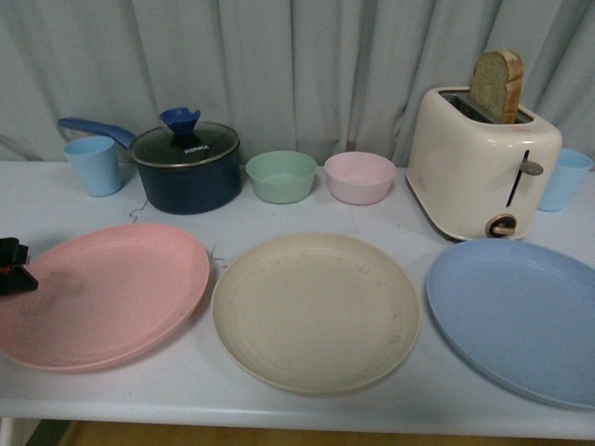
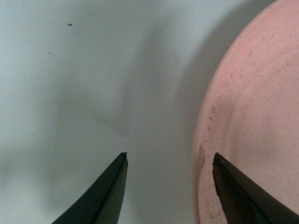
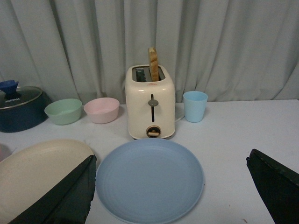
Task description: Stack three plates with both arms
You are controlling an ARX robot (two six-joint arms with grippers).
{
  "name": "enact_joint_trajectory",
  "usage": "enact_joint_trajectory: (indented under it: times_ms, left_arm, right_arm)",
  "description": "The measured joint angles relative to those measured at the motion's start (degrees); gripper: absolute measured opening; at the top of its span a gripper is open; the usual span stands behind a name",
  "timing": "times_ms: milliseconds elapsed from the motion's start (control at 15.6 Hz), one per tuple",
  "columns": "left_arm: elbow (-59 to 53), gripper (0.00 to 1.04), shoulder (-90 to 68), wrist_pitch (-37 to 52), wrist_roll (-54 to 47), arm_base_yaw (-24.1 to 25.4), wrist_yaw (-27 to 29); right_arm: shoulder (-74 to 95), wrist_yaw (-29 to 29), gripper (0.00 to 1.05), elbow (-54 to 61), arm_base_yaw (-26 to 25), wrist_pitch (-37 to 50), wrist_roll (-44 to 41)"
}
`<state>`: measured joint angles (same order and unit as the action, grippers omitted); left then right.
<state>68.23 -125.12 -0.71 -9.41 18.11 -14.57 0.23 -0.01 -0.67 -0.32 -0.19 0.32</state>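
Three plates lie in a row on the white table: the pink plate at the left, the beige plate in the middle, the blue plate at the right. My left gripper is open, low over the table at the pink plate's outer edge, one finger over the rim, the other over bare table. Only a black and red part of the left arm shows in the front view. My right gripper is open and empty, level and short of the blue plate, facing it from the front side of the table, with the beige plate beside it.
Behind the plates stand a light blue cup, a dark pot with a glass lid, a green bowl, a pink bowl, a cream toaster with a bread slice, and another blue cup. A grey curtain hangs behind.
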Motion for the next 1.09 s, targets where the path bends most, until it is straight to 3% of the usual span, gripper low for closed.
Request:
enact_joint_trajectory:
  times_ms: [320, 383, 447, 703, 1086]
  left_arm:
    - [0.09, 0.04, -0.02, -0.26, 3.34, 0.07, -2.71]
    - [-1.84, 0.02, 2.27, -0.17, 5.18, 0.11, -3.74]
    - [-5.42, 0.02, 9.66, 0.24, 6.19, -0.50, -0.28]
    - [-9.40, 0.02, 20.50, -0.26, 9.11, -4.35, 2.47]
    - [-10.82, 0.02, 25.79, -0.72, 15.19, -19.71, 7.08]
  right_arm:
    - [0.00, 0.02, 0.98, 0.00, 0.00, -0.02, 0.00]
    - [0.00, 0.00, 0.98, 0.00, 0.00, 0.00, 0.00]
    - [0.00, 0.02, 0.98, 0.00, 0.00, -0.02, 0.00]
    - [0.00, 0.02, 0.98, 0.00, 0.00, -0.02, 0.00]
    - [0.00, 0.02, 0.98, 0.00, 0.00, -0.02, 0.00]
